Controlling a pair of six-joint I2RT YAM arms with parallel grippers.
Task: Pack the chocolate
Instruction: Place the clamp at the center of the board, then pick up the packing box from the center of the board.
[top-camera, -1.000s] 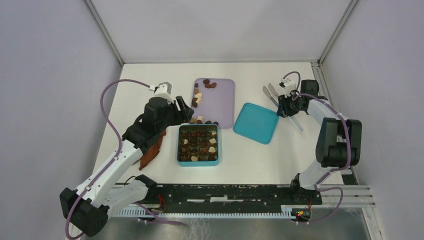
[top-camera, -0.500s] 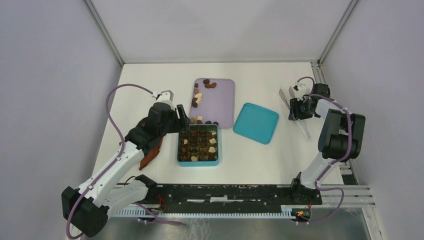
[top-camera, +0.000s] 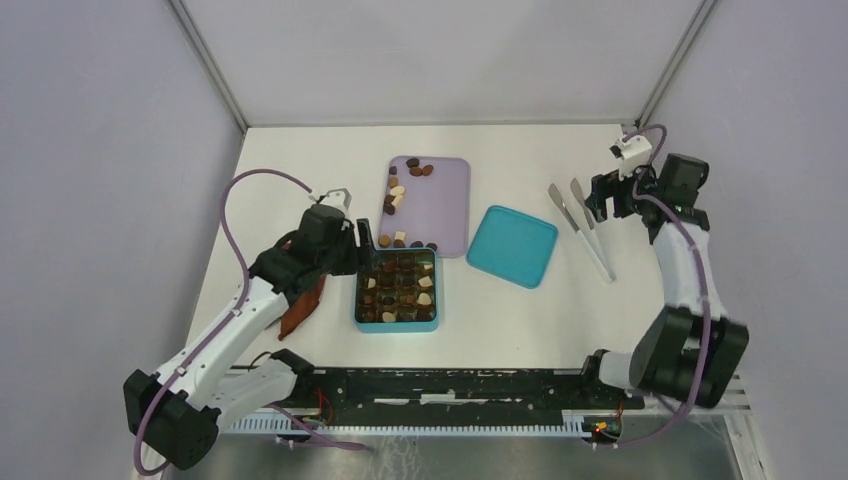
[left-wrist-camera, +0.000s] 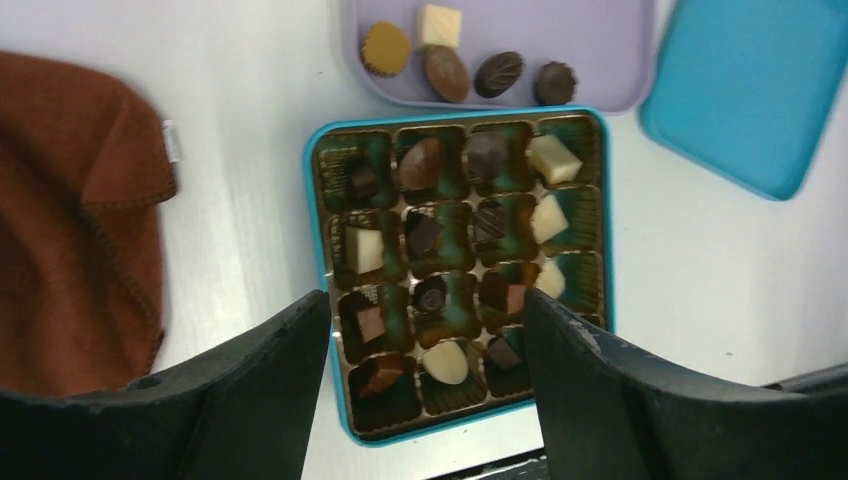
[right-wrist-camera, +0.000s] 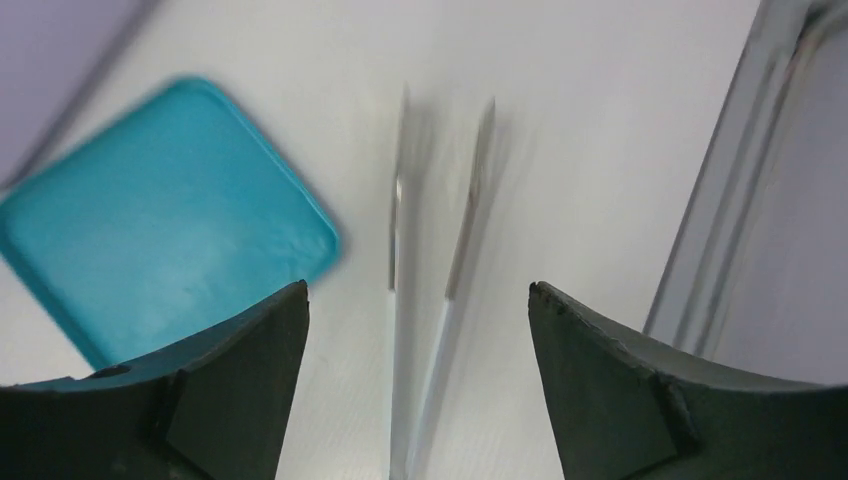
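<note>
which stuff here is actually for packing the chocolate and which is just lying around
For the job: loose chocolates, teal box, purple tray, teal lid.
Lying about: brown cloth, metal tongs, untouched right now.

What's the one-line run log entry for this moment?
left gripper: open above teal box | right gripper: open, tongs below | chocolates: part in box, part on lavender tray | teal lid: off

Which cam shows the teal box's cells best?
Left wrist: looks straight down into the teal box, cells and chocolate distinct. Top external shows it small, pieces hard to separate. Right wrist doesn't show it, but does show the teal lid and tongs.
</note>
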